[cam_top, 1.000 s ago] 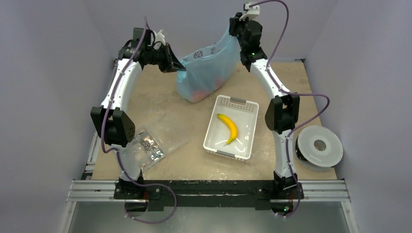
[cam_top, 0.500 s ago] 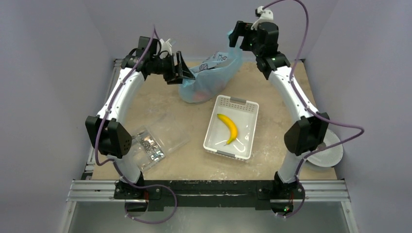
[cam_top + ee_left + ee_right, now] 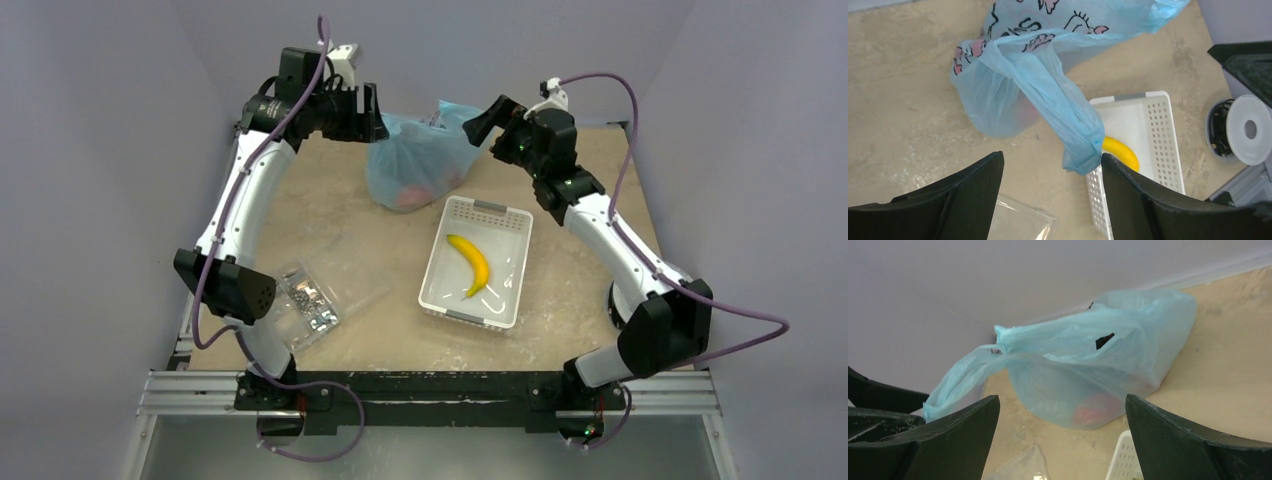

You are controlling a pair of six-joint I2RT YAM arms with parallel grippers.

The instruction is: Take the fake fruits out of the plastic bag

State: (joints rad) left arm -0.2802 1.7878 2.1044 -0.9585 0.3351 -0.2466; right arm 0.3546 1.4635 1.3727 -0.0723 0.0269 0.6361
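At the far end of the sand-coloured table top (image 3: 340,220), a thin, crinkly, translucent light-blue plastic bag (image 3: 420,155) with a pink-and-black print sits slumped on the surface, between the two arms' grippers. Inside it, low on the near side, the fake fruits (image 3: 410,195) show only as a reddish blur through the film; which fruits and how many cannot be told. None but a banana lies outside the bag.

The left gripper (image 3: 375,115) hangs in the air just left of the bag's top. Its black jaws stand well apart. In the left wrist view, one long bag handle droops down between the fingers (image 3: 973,195), its end caught on the right-hand finger but not pinched between the two.

The right gripper (image 3: 480,120) hangs just right of the bag's top, facing it. Its jaws are spread as wide as they go and hold nothing; the right wrist view shows the bag (image 3: 1088,370) beyond the fingers (image 3: 963,435), apart from them.

Near and right of the bag lies a white perforated plastic basket (image 3: 432,262), holding a yellow banana (image 3: 470,262). Near the left arm's elbow lies a clear flat packet of small metal bits (image 3: 315,300). A white round spool (image 3: 1248,130) sits at the table's right edge.
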